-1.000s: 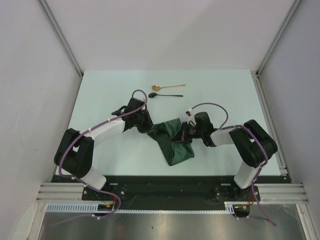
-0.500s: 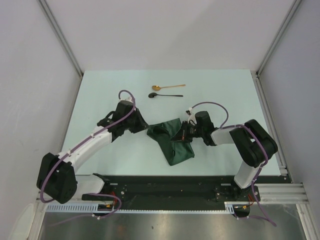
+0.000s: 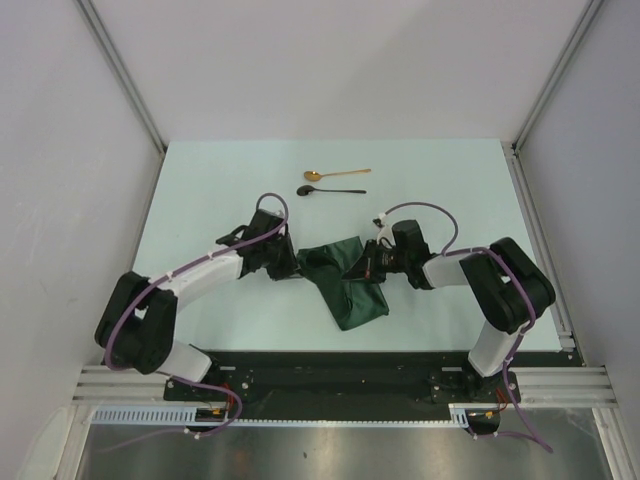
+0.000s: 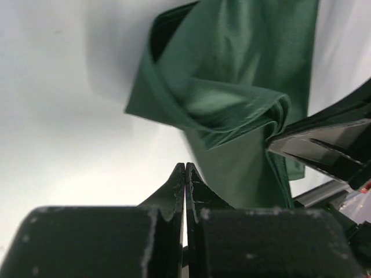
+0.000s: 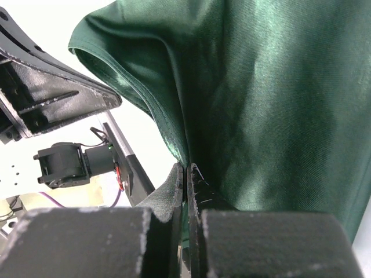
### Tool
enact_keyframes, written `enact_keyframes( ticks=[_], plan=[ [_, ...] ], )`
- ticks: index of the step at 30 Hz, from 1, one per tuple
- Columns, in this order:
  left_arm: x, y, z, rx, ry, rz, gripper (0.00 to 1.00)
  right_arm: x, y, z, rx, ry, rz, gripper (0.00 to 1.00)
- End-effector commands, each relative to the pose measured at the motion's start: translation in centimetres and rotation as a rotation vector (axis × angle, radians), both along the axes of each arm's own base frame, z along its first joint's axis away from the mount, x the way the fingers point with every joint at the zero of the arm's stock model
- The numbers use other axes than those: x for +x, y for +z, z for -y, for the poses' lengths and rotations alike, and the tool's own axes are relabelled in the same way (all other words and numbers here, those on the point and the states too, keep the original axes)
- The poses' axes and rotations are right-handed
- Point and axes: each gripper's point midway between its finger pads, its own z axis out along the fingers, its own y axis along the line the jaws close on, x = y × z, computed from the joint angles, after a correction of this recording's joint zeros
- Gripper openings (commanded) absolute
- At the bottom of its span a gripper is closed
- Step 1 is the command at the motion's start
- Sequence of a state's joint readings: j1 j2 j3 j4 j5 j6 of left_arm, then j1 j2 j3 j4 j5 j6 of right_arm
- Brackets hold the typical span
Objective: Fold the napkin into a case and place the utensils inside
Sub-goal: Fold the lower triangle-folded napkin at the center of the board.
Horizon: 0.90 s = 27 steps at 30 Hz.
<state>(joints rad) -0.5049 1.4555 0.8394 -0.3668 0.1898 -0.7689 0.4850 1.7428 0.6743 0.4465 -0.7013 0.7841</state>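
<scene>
Overhead, one dark green napkin (image 3: 345, 292) lies crumpled at the middle of the pale table (image 3: 200, 190), not yet a case. Two spoons lie side by side, well apart from the cloth at its 12 o'clock: one gold spoon (image 3: 335, 174) farther off and one black spoon (image 3: 332, 190) nearer. The left gripper (image 4: 185, 168) sits at the napkin's 9 o'clock edge, its fingers pressed together with nothing seen between them. The right gripper (image 5: 185, 167), at 2 o'clock, pinches a raised fold of the napkin, and its arm covers that corner from above.
</scene>
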Motion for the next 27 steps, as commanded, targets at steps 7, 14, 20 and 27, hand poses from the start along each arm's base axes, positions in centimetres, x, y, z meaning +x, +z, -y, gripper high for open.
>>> enact_keyframes(
  ticks=[7,14,20,27],
  plan=[
    [3.9,1.2,4.3,-0.095,-0.026,0.032,0.0,1.0,1.2,-0.8,0.042,0.057,0.058,0.0],
    [5.5,0.4,5.1,-0.079,-0.018,0.017,0.0,1.1,1.3,-0.2,0.025,0.078,0.073,0.17],
    [6.0,0.5,6.0,-0.088,-0.027,0.017,0.0,0.8,1.5,0.6,-0.053,0.113,0.093,0.41],
    [5.6,-0.3,7.1,-0.081,-0.053,-0.003,0.0,-0.5,1.5,0.8,-0.141,0.174,0.094,0.54]
  ],
)
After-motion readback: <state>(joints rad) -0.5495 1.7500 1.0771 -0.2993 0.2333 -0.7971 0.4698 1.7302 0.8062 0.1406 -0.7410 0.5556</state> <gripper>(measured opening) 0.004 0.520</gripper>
